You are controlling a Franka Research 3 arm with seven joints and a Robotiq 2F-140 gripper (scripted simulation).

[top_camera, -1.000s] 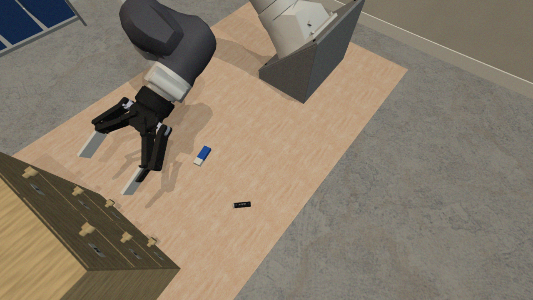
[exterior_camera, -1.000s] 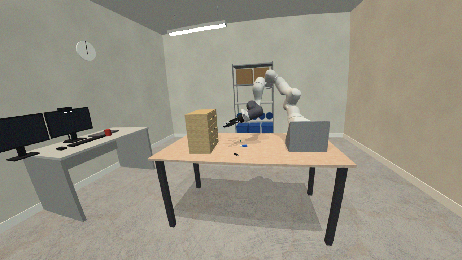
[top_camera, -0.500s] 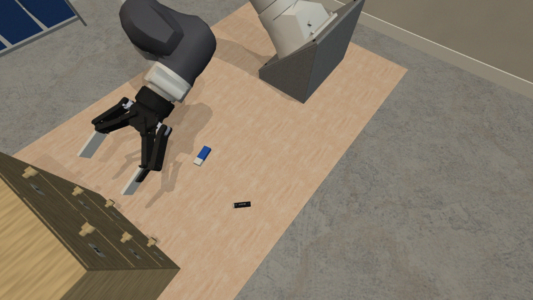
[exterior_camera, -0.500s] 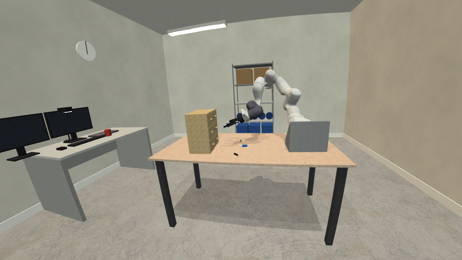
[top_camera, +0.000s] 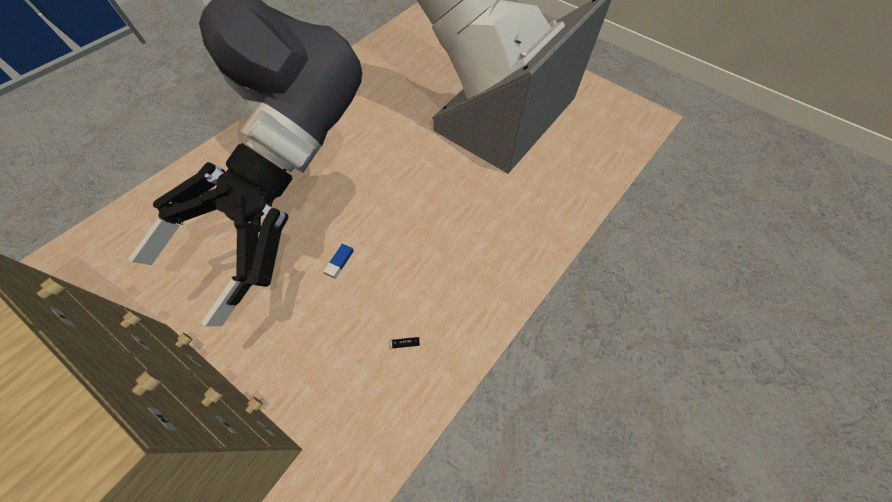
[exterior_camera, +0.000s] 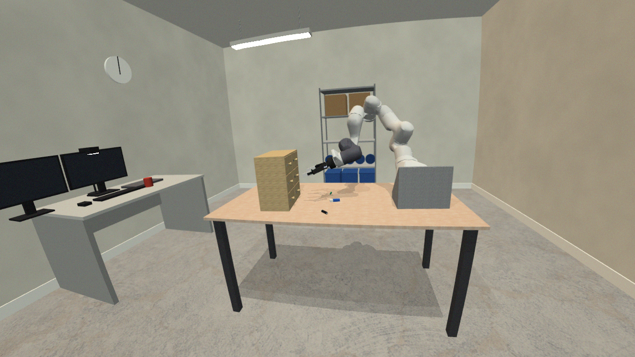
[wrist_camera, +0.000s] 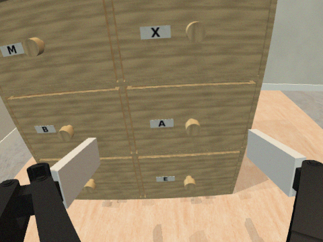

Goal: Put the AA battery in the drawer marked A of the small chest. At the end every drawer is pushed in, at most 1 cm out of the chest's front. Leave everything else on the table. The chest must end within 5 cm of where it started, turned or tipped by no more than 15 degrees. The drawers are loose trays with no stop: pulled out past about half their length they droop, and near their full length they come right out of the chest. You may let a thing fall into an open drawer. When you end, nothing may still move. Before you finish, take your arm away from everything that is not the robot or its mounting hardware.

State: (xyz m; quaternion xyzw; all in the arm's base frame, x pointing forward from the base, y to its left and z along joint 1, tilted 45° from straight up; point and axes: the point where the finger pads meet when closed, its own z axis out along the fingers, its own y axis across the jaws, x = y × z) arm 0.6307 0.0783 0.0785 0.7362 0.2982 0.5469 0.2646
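Observation:
The black AA battery (top_camera: 404, 342) (exterior_camera: 324, 212) lies flat on the wooden table (top_camera: 449, 206) (exterior_camera: 368, 217), well away from the chest. The small wooden chest (top_camera: 56, 399) (exterior_camera: 274, 179) (wrist_camera: 67, 90) stands at the table's left end with all its drawers pushed in. Drawer A (wrist_camera: 215, 114) is the middle one of the right column in the wrist view, and has a round knob (wrist_camera: 192, 126). My gripper (top_camera: 182, 282) (exterior_camera: 308, 172) (wrist_camera: 173, 147) is open and empty. It hovers above the table, pointing at the chest front a short way off.
A blue and white eraser (top_camera: 339, 260) (exterior_camera: 336, 200) lies between my gripper and the battery. A small green thing (exterior_camera: 331, 192) lies under my arm. The grey robot base block (top_camera: 517, 106) (exterior_camera: 421, 186) stands at the far end. Other drawers are marked M, X, B and E.

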